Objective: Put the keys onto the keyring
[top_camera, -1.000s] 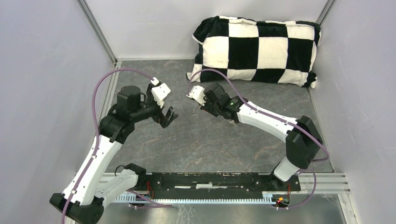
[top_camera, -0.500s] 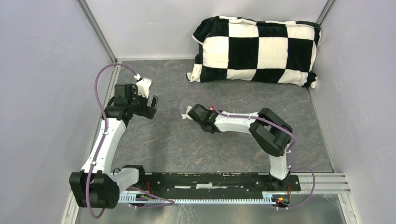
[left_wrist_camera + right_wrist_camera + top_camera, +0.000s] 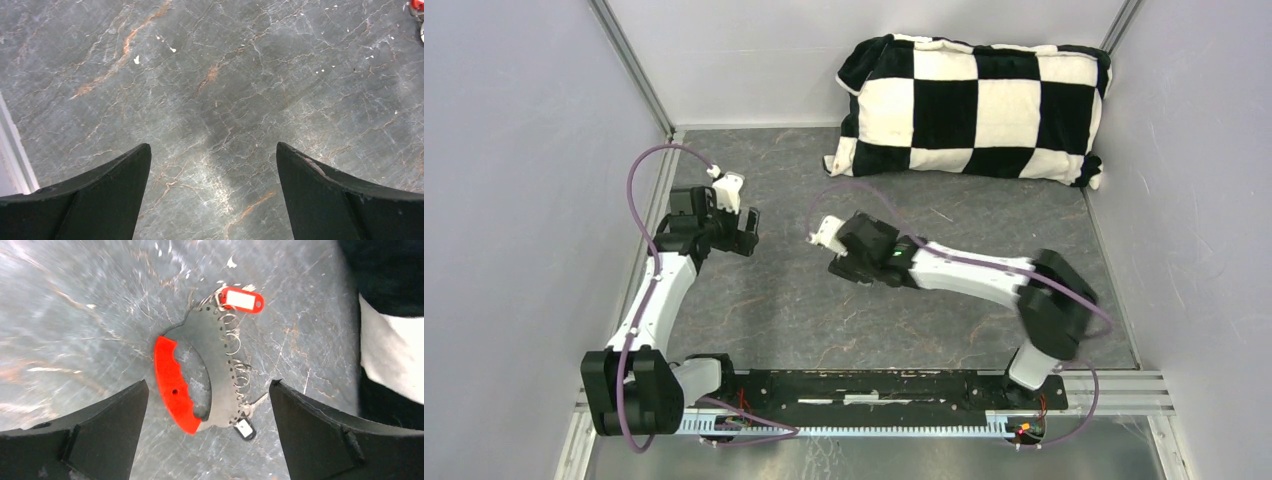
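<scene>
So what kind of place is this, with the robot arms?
Probably a robot test booth in a lab: a left arm and right arm bolted to one rail, plain grey walls boxing in the table, and a checkered pillow as a prop.

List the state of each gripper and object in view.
Keyring: flat on the table, rings along a red-handled metal plate.
Dark-headed key: lying at the plate's end.
Left gripper: open, empty.
Right gripper: open, empty, above the keyring.
Pillow: lying at the table's far side.
</scene>
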